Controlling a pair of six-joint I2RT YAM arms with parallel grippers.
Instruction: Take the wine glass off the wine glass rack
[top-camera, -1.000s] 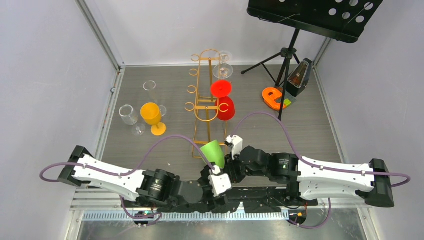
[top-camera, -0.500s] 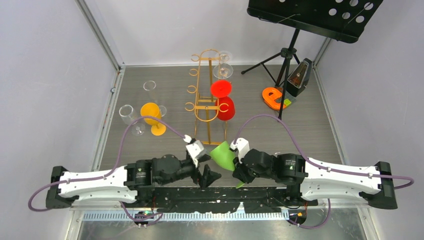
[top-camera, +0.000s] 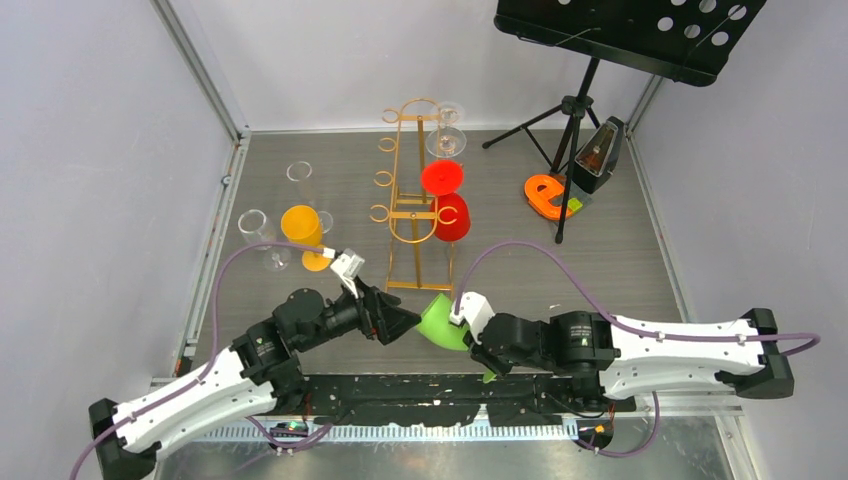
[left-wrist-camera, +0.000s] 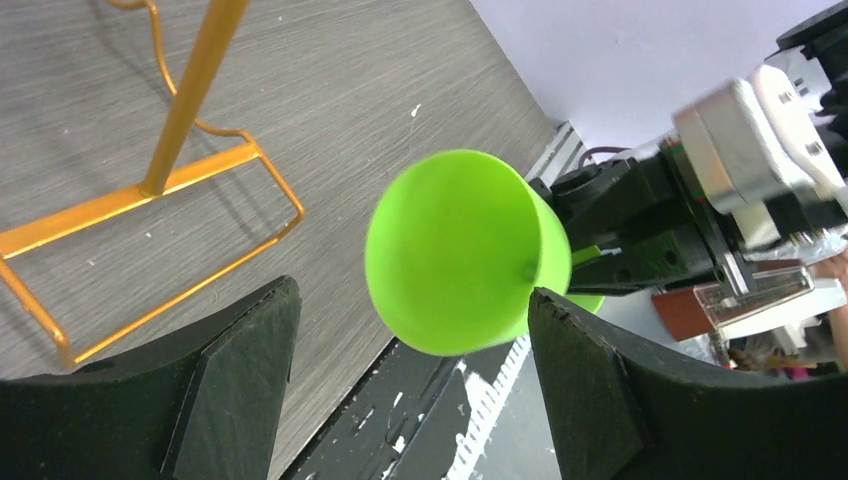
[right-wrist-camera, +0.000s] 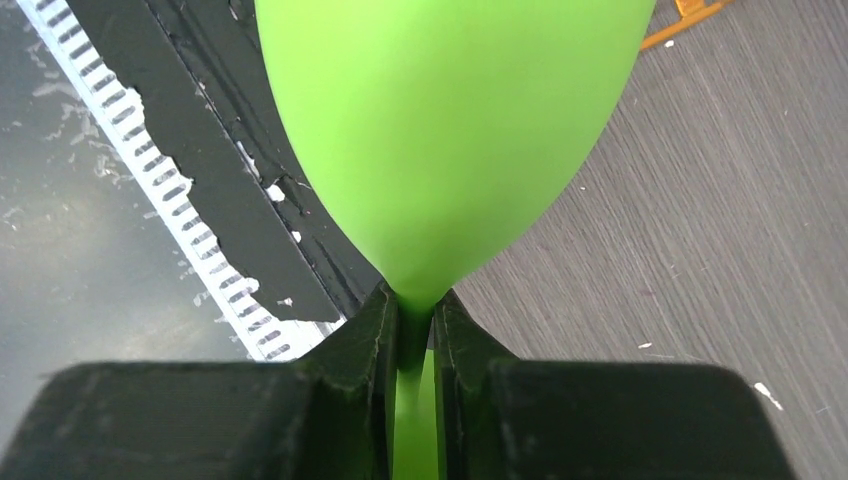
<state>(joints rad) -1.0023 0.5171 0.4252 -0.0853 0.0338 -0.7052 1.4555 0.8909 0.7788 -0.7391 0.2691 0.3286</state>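
At lower left overhead, the left arm angles rightward, left gripper (top-camera: 400, 322) spread, empty. At lower centre the green wine glass (top-camera: 438, 322) tilts, off the wine glass rack (top-camera: 412, 213); the right wrist view shows the right gripper (right-wrist-camera: 412, 342) pinching its stem.

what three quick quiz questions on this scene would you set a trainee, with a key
1. True or false: the right gripper is shut on the stem of the green wine glass.
2. In the top view, which glass stands left of the wine glass rack? A orange glass B blue glass C purple glass
3. Fill in: the left gripper has its jaws ___.
Key: 1 true; 2 A; 3 open.
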